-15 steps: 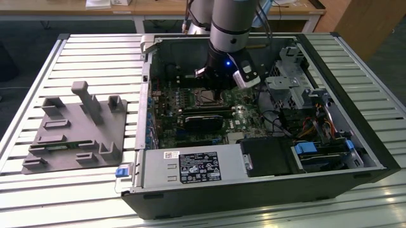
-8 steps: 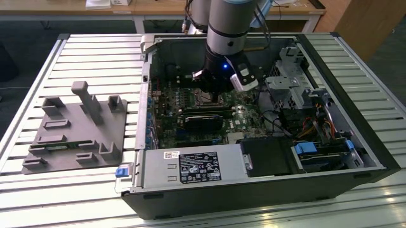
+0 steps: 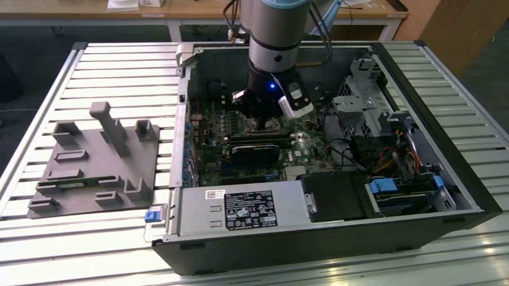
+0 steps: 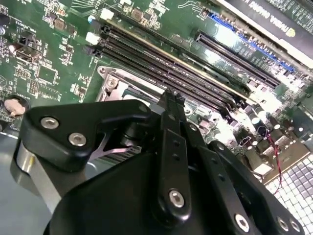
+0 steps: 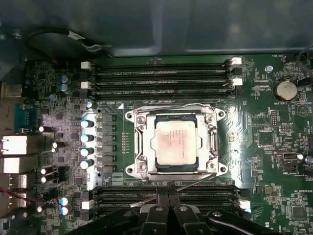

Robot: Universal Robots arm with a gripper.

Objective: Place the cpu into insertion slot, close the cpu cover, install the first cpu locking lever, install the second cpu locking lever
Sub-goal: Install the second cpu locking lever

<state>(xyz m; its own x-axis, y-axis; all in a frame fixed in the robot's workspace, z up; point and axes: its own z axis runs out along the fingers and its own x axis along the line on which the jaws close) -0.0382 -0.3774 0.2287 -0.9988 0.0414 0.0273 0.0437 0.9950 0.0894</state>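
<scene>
The cpu [image 5: 175,142], a silver-grey square chip, lies flat in the insertion slot [image 5: 128,169] on the green motherboard. The cpu cover [image 5: 139,142], a silvery frame, lies down around the chip. One thin wire locking lever [image 5: 166,105] runs along the far side of the socket. Another lever [image 5: 195,182] slants along the near side, toward my fingertips. My black gripper [image 5: 168,199] is shut with its tips just beside the socket over the memory slots. In the second wrist view my gripper [image 4: 171,98] hovers by a socket corner [image 4: 108,81]. In the exterior view my gripper [image 3: 263,119] reaches down into the open case.
Long black memory slots [image 5: 161,78] flank the socket on both sides. A black graphics card [image 3: 256,150] sits close by, the power supply [image 3: 242,211] nearer the front, and drive cages [image 3: 362,113] on the exterior view's right. A grey fixture [image 3: 95,161] rests on the slatted table.
</scene>
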